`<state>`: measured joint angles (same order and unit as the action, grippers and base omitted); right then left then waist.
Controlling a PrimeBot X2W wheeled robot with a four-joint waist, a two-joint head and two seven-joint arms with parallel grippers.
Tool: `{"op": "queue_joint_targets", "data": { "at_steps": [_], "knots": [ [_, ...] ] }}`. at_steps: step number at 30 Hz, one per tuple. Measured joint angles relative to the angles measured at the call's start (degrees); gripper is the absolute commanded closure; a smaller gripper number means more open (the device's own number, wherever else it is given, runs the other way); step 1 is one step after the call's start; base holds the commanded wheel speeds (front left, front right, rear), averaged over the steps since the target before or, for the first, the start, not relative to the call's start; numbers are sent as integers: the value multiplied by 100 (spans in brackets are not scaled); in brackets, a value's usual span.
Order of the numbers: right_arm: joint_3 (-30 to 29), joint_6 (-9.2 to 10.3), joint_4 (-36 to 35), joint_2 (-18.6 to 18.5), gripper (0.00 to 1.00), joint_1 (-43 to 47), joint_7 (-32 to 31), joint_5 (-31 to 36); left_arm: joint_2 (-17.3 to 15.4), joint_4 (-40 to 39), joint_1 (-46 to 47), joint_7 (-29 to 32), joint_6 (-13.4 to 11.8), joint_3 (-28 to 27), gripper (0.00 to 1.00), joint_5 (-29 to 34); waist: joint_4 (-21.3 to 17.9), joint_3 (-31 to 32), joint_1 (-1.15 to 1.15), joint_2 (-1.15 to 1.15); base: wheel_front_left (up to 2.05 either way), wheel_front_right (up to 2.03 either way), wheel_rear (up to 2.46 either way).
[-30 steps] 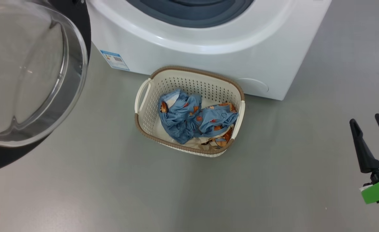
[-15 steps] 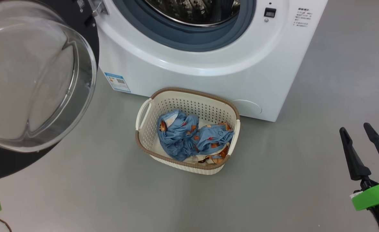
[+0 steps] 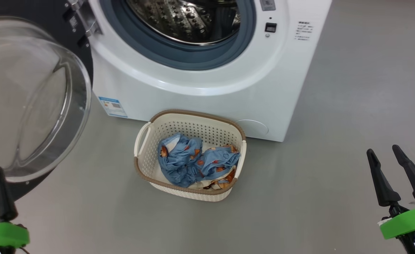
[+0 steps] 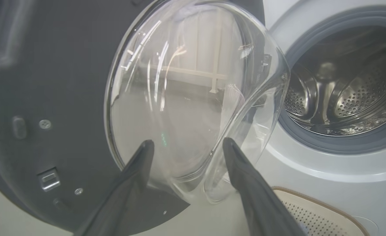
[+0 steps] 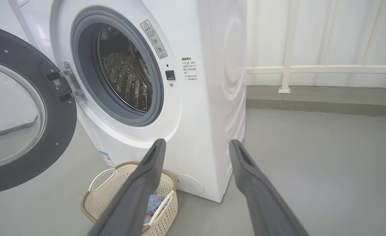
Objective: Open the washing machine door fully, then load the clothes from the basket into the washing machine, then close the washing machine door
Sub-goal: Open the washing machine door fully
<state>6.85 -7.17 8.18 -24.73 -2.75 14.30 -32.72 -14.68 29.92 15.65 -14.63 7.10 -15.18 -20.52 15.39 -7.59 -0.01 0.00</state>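
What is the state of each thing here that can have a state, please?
washing machine door: open, swung wide.
drum: no clothes visible inside.
basket: upright on the floor, holding the clothes.
clothes: crumpled in the basket.
left gripper: open, holding nothing.
right gripper: open, holding nothing.

black door (image 3: 27,100) wide open; blue clothes (image 3: 193,164) bunched in cream basket (image 3: 193,131) (beside white washer (image 3: 200,97)).

Two dark fingers (image 4: 247,177) wide apart before the washing machine door (image 4: 166,105), steel drum (image 4: 343,95) at right.
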Motion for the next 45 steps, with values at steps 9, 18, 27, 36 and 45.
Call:
{"op": "queue_joint_targets", "data": {
  "at_steps": [9,18,27,36,45],
  "knots": [
    [-154,0,-32,113,0,122,0,0,77,-569,-331,0,19,396,0,3,-431,89,0,0,0,0,0],
    [-177,0,-78,147,0,207,0,1,82,-998,-567,0,26,910,0,54,-838,121,0,0,0,0,0],
    [-220,0,-131,213,0,211,0,19,-14,-1233,-660,0,26,1207,0,-10,-1226,136,1,0,0,0,0],
    [-290,0,-165,255,0,337,0,20,-18,-1340,-805,0,26,1258,0,-9,-1533,198,1,0,0,0,0],
    [-335,0,-176,288,0,339,0,20,18,-1419,-858,0,26,1257,0,-2,-1734,218,1,0,0,0,0]
  ]
}}
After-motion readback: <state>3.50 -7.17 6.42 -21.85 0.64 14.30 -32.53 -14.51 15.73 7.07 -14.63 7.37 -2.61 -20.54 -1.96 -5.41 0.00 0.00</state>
